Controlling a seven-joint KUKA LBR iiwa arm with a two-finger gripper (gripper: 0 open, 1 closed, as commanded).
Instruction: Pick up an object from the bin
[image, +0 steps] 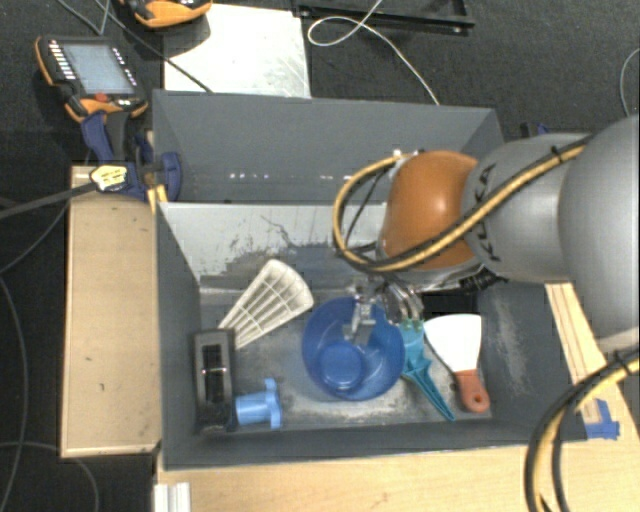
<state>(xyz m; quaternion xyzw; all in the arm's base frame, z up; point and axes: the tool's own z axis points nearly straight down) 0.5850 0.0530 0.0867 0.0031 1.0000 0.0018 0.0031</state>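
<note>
My gripper (362, 322) hangs low in the middle of the bin, its fingers reaching down over the far rim of a blue bowl (350, 362). Nothing shows between the fingers. A teal handled tool (428, 382) lies just right of the bowl. Beside it lies a white spatula with a reddish handle (458, 352). A white ribbed fan-shaped piece (268, 298) lies to the bowl's upper left.
A black rectangular object (213, 372) stands against the bin's left wall, and a small blue cylinder piece (257, 406) lies at the front left. The arm with its orange cover and cables hangs over the bin's right half.
</note>
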